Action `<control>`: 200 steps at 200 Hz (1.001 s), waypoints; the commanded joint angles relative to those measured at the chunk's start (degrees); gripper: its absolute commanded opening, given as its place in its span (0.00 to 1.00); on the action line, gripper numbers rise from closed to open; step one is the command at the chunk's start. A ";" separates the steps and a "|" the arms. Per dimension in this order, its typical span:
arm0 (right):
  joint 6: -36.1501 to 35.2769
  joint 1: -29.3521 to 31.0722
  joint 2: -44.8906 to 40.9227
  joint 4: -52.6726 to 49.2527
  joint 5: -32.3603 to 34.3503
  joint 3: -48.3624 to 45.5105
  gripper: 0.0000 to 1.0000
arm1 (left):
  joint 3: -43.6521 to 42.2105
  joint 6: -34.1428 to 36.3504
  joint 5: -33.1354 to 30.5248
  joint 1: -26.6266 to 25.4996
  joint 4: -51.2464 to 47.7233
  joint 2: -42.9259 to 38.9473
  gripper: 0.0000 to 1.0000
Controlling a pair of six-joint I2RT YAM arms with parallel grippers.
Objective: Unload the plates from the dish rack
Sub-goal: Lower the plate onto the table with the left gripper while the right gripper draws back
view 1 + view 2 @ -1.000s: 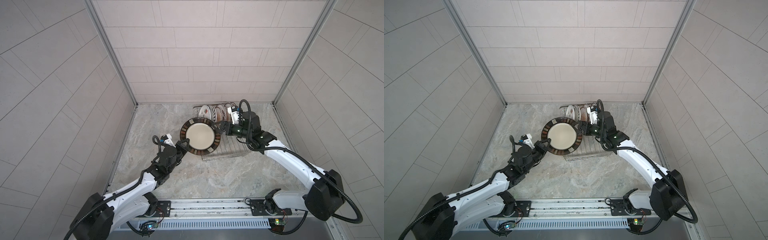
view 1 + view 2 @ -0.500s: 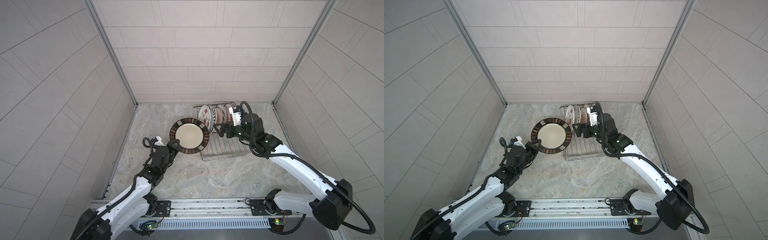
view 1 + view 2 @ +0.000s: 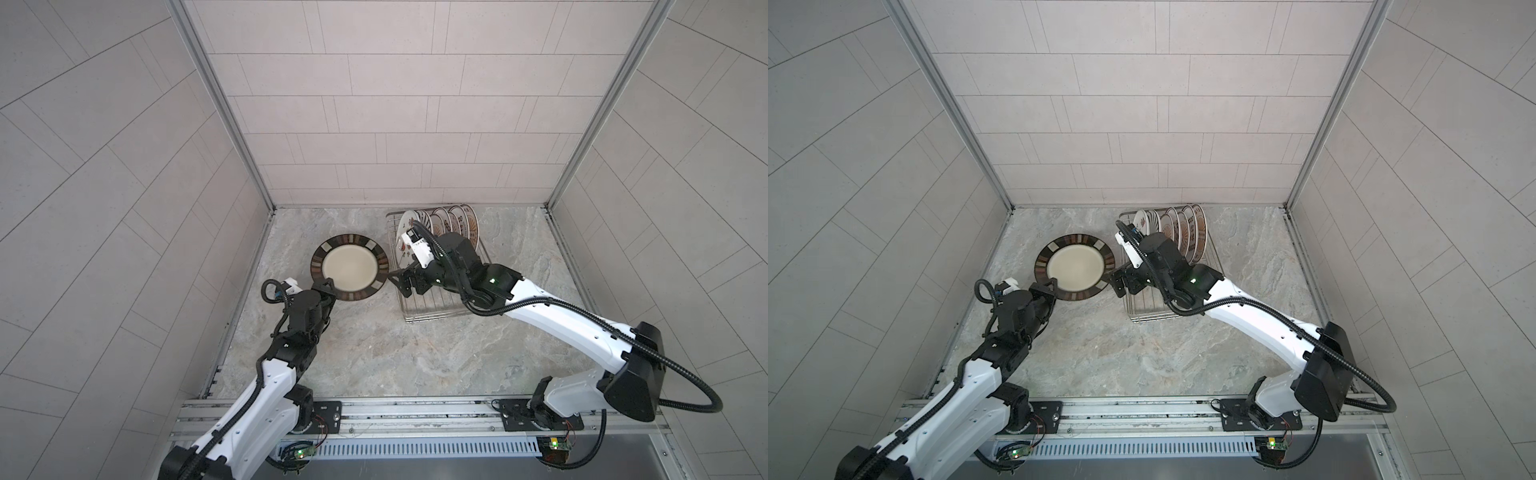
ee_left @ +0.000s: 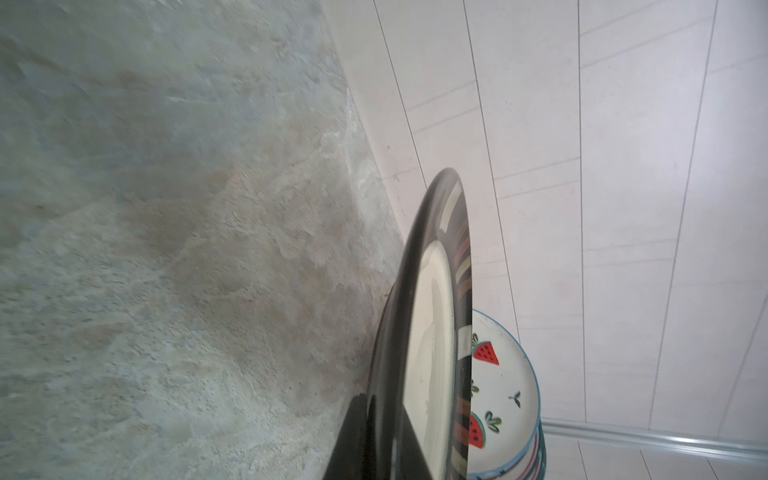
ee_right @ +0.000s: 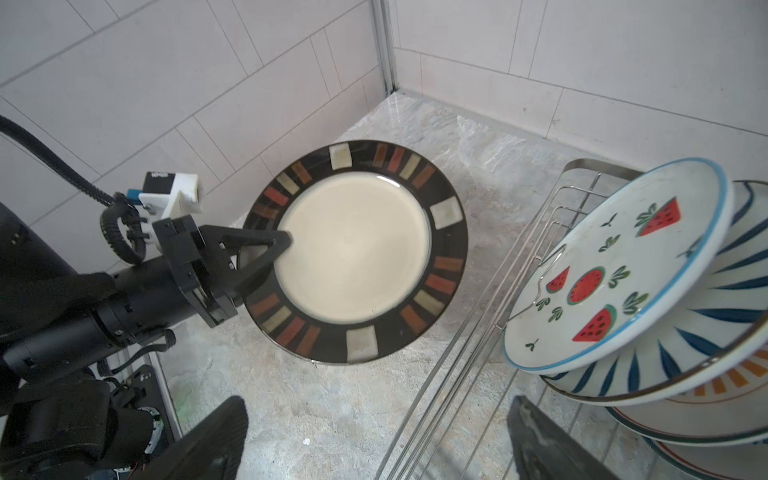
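Note:
A black-rimmed plate with a cream centre hangs tilted above the marble floor, left of the dish rack. My left gripper is shut on its near rim. My right gripper stands open and empty over the rack's left edge, just right of that plate. Several plates lean upright at the rack's far end. The watermelon plate is the leftmost of them.
Tiled walls close in the left, back and right sides, with metal posts at the corners. A metal rail carrying both arm bases runs along the front. Marble floor spreads in front of the rack.
My left arm has carried the black-rimmed plate leftward, away from the rack. The right gripper has moved left to the rack's left edge.

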 commanded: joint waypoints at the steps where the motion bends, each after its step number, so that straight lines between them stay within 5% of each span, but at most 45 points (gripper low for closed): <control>1: -2.66 0.71 2.50 -2.18 1.97 2.30 1.00 | 0.50 -2.31 -3.29 2.55 8.29 -0.52 0.00; 113: -6.17 4.76 14.37 -3.88 1.49 10.19 0.99 | 1.37 -1.43 -6.12 8.77 11.52 11.31 0.00; 149: -6.23 5.40 18.80 -6.04 0.88 14.17 1.00 | 0.86 -1.73 1.89 13.46 21.72 18.41 0.00; 200: -5.77 5.49 20.92 -4.15 3.56 14.71 0.99 | 1.04 -1.13 -2.22 14.41 20.45 21.54 0.00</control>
